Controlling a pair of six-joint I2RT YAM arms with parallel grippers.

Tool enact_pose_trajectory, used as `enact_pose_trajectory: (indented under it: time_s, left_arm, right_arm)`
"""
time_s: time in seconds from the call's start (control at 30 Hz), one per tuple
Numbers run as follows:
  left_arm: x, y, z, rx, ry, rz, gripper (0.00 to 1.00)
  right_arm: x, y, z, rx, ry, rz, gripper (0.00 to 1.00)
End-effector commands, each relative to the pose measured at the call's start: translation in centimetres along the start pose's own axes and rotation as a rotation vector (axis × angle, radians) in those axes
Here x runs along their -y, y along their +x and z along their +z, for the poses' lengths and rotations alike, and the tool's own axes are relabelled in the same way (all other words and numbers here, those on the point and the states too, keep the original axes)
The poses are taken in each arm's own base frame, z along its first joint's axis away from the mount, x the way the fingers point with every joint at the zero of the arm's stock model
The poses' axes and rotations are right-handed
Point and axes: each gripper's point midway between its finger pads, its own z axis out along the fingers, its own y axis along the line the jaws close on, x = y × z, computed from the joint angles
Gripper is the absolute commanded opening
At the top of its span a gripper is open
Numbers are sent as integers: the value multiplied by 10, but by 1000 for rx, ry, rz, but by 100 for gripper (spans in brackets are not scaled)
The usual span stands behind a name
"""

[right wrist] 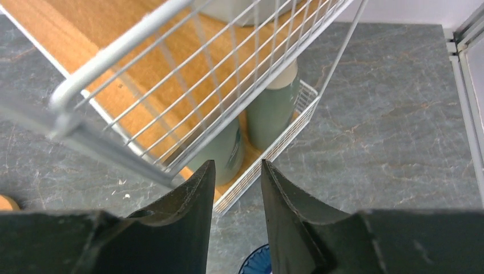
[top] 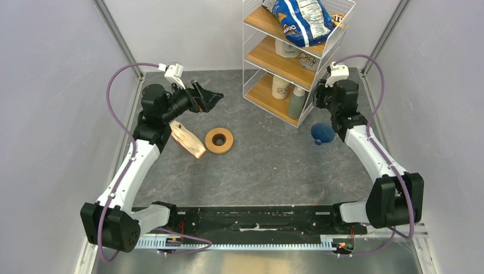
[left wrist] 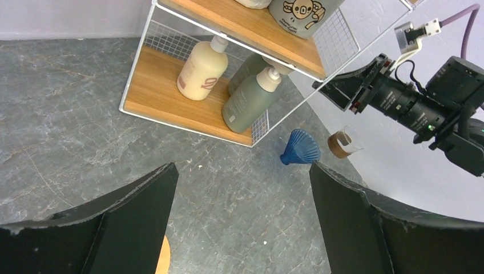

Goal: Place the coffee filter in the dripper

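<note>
Bright, even overhead light; faint shadows.

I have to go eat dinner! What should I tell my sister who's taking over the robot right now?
Left gripper: open, empty.
Right gripper: slightly open, empty, facing the wire shelf.
Dripper: on the table by the right arm, nothing in it.
Piece of wood lies by the left arm; loose blue filter by the right arm.
Nothing done yet: a filter must still be picked and set in the dripper.

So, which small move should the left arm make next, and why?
Probably keep the left gripper still. Its jaws are open and empty, the loose blue filter is by the right arm, and the dripper looks empty.
</note>
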Motion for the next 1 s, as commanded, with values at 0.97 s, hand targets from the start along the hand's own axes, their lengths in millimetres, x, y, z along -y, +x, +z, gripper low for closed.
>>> enact_pose_trajectory:
  time_s: [0.97]
  left_arm:
    - [5, -12, -6, 35, -1, 13, 94]
  right_arm:
    - [-16, -52, 25, 82, -308, 39, 50]
